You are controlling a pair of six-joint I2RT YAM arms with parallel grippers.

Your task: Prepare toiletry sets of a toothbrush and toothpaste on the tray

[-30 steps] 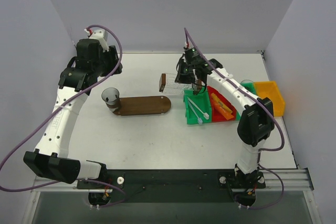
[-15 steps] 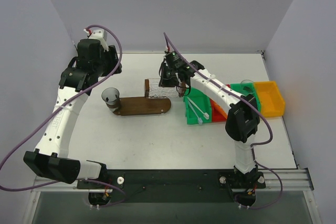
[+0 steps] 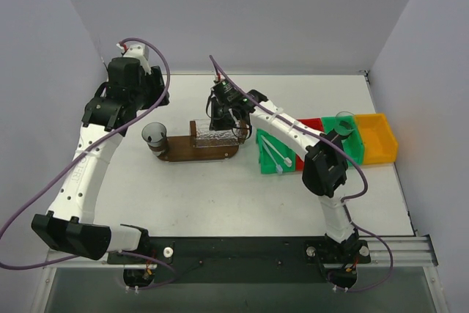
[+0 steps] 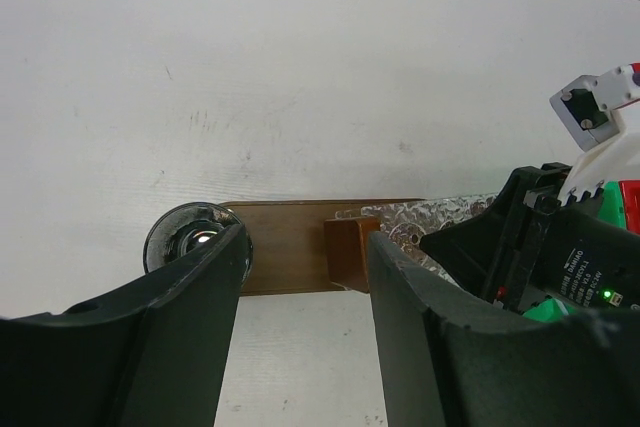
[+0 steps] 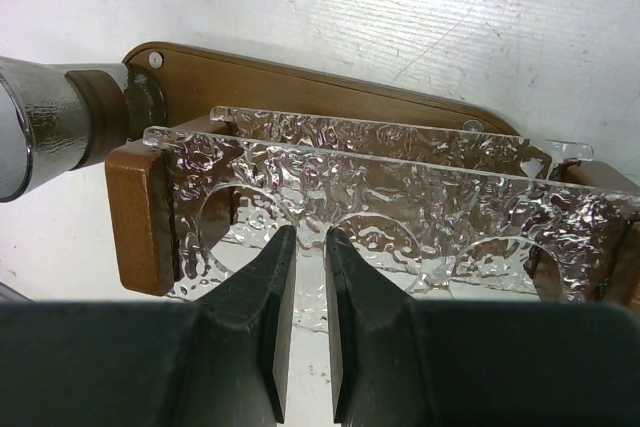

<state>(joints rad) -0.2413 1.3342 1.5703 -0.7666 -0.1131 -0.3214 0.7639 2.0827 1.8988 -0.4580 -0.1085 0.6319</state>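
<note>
The dark brown tray lies left of centre on the table. My right gripper is shut on a clear textured rack with round holes and brown wooden ends, holding it over the tray's right half. In the right wrist view my fingers pinch the rack's top plate between two holes, above the tray. My left gripper is open and empty, above the table in front of the tray. White toothbrushes lie in a green bin. The orange toothpaste tubes are hidden behind my right arm.
A clear round cup stands on the tray's left end and also shows in the left wrist view and the right wrist view. To the right stand a red bin, a green bin holding another cup, and a yellow bin.
My right arm has carried the clear rack leftward from above the bins to over the tray and lowered it. The left arm has barely moved.
</note>
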